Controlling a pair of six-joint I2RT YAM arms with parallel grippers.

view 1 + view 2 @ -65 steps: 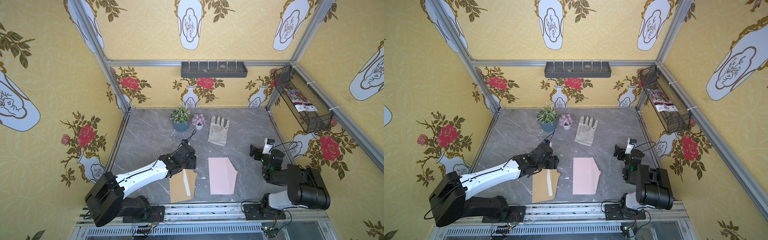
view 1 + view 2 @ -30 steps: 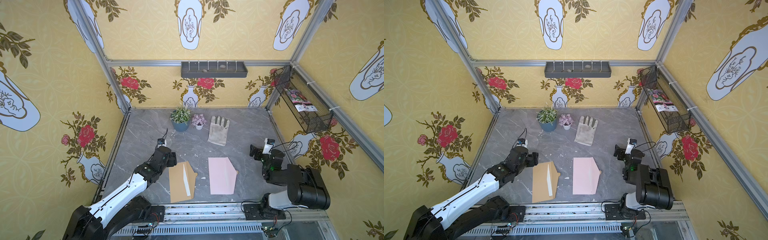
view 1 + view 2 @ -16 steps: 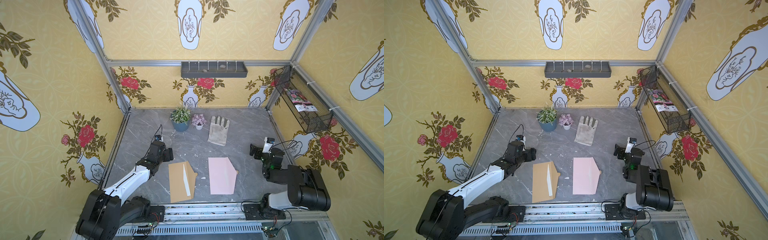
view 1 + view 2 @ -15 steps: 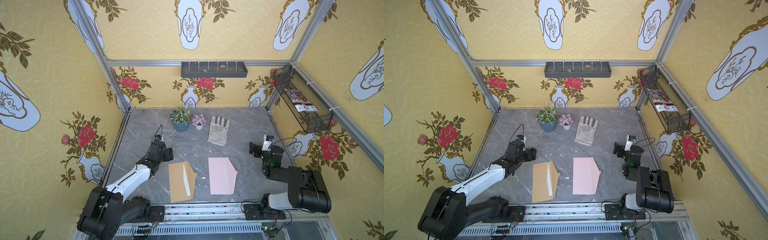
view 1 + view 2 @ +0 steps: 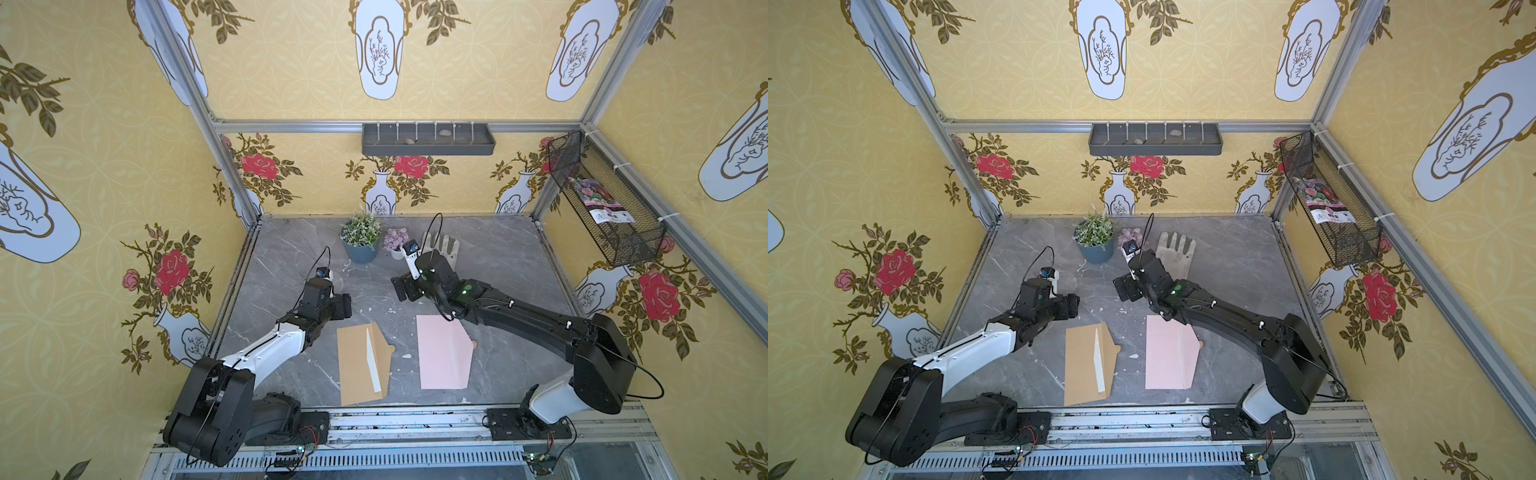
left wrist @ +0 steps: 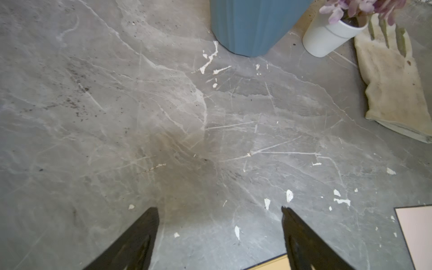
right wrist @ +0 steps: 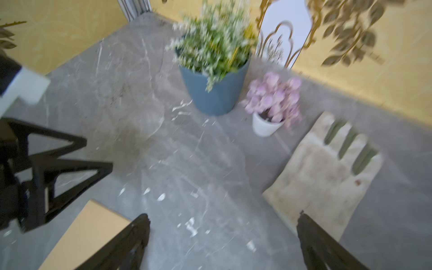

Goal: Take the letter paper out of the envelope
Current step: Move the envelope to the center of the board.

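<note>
The brown envelope lies flat near the table's front edge, a white strip along its open flap. A pink envelope lies flat to its right. My left gripper hovers open and empty just beyond the envelope's far left corner. My right gripper is open and empty over bare table beyond the pink envelope, facing the left gripper.
At the back stand a blue plant pot and a small white pot of pink flowers. A pale work glove lies behind the right wrist. The grey marble table carries white paint flecks.
My right arm has swung out from its folded pose at the right edge to the table's middle. My left gripper has drawn back left, off the envelope.
</note>
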